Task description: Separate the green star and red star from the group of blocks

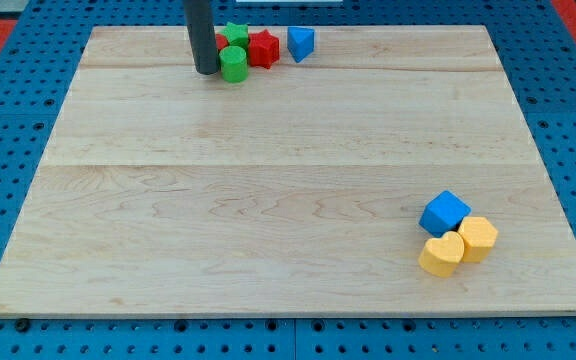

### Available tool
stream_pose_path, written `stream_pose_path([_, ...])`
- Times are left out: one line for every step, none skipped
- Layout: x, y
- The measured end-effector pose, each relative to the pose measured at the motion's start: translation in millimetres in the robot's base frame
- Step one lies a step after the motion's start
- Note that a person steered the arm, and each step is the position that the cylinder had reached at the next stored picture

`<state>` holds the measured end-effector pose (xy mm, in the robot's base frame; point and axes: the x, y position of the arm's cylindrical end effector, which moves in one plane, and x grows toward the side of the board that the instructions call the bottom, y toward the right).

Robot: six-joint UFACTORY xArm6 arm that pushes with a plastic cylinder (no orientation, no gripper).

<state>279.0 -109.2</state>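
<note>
A green star (236, 35) and a red star (262, 48) sit in a tight cluster near the view's top edge of the wooden board (288, 180). A green cylinder (233, 64) stands just in front of them. A small red block (220, 41) shows partly behind my rod, shape unclear. A blue block (301, 43) lies just right of the red star, slightly apart. My tip (206, 71) rests on the board at the cluster's left, right beside the green cylinder.
At the view's bottom right, a blue cube (444, 213), a yellow heart (441, 255) and a yellow hexagonal block (478, 238) sit touching each other. A blue perforated table surrounds the board.
</note>
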Motion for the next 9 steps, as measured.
stream_pose_path([0,0])
stream_pose_path([0,0])
stream_pose_path([30,0])
stream_pose_path([52,31])
stream_pose_path([52,87])
stream_pose_path([38,135])
stream_pose_path([-2,174])
stream_pose_path([-49,188])
stream_pose_path([-65,139])
